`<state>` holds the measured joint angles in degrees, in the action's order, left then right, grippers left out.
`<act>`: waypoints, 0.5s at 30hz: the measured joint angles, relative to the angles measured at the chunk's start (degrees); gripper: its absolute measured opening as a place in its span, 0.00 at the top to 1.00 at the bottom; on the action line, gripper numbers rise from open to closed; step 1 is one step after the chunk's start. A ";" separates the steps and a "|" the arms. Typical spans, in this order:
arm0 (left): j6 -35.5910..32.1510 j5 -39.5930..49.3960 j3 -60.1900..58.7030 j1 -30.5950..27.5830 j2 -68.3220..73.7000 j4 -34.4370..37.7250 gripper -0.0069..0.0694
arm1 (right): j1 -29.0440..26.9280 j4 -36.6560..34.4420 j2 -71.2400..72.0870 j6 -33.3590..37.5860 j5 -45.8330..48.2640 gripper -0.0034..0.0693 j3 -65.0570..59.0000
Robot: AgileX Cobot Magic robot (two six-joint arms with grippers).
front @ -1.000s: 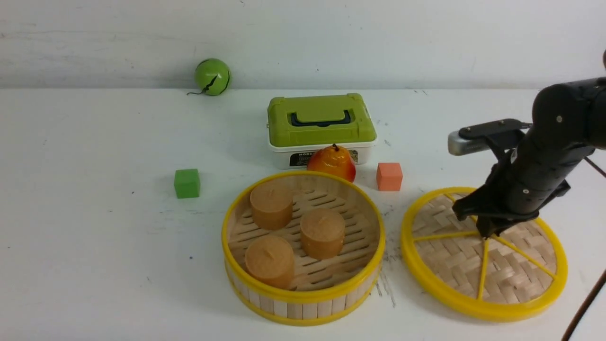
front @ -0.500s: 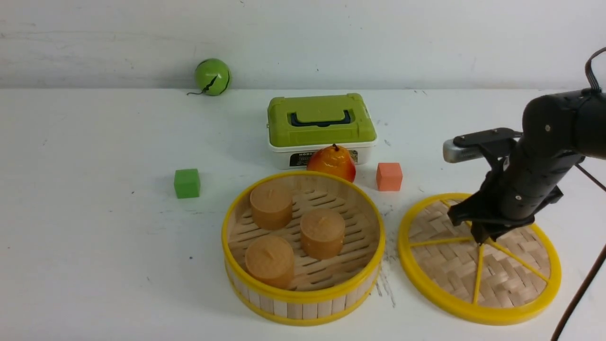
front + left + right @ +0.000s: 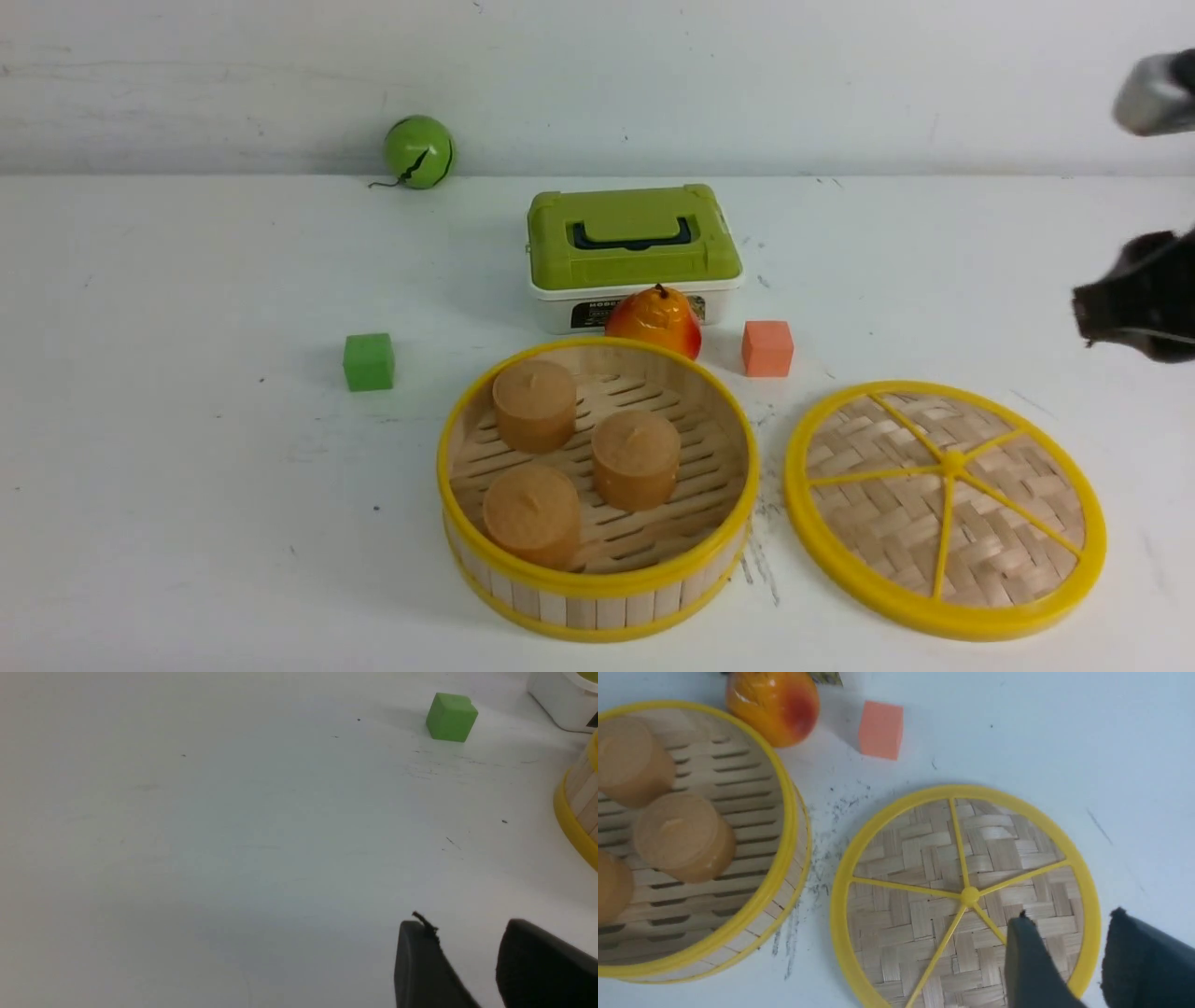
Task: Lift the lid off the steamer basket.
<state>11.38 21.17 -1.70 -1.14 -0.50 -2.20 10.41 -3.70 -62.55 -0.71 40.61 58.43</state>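
Blurred right hand (image 3: 1102, 313) runs off the picture's edge

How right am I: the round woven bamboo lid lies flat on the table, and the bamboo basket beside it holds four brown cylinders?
Nearly: the front view shows the round yellow-rimmed bamboo basket holding three brown cylinders, not four. The round woven bamboo lid lies flat beside it.

Looks like a lab bench (scuffed white tabletop (image 3: 187, 485), bare white wall (image 3: 747, 84) behind).
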 joint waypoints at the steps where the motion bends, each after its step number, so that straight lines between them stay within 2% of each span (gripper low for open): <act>1: 0.00 0.00 0.00 0.00 0.00 0.00 0.60 | 0.00 0.00 0.61 0.00 -0.22 0.67 -0.41; 8: 0.00 0.00 0.00 0.00 0.00 0.00 0.60 | 0.00 0.00 18.79 0.00 -9.99 0.94 -13.47; 10: 0.00 0.00 0.00 0.00 0.00 0.00 0.60 | 0.00 0.00 21.38 0.00 -11.35 0.98 -15.24; 15: 0.00 0.00 0.00 0.00 0.00 0.00 0.60 | 0.00 0.00 23.98 0.00 -11.90 0.98 -17.29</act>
<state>11.38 21.17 -1.70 -1.14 -0.50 -2.20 10.41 -3.70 -38.57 -0.71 28.71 41.14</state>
